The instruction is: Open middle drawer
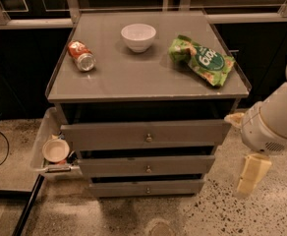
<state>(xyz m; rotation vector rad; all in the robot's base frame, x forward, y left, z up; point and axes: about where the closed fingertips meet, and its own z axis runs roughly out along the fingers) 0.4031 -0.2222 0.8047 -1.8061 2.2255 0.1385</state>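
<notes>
The grey cabinet (148,82) has three drawer fronts stacked under its top. The middle drawer (109,166) is the medium-sized grey front with a small round metal knob (148,169) at its centre. It looks pushed in, and its front lies about in line with the fronts above and below. My gripper (251,173) is cream-coloured and hangs pointing down from the white arm (273,122). It is to the right of the cabinet, at about the height of the middle and bottom drawers. It is well clear of the knob and holds nothing.
On the cabinet top lie a white bowl (138,36), a tipped red can (81,56) and a green chip bag (202,59). A side tray (41,141) with a small bowl (55,150) hangs at the left. A cable (1,151) and a dark pole (28,205) are on the speckled floor.
</notes>
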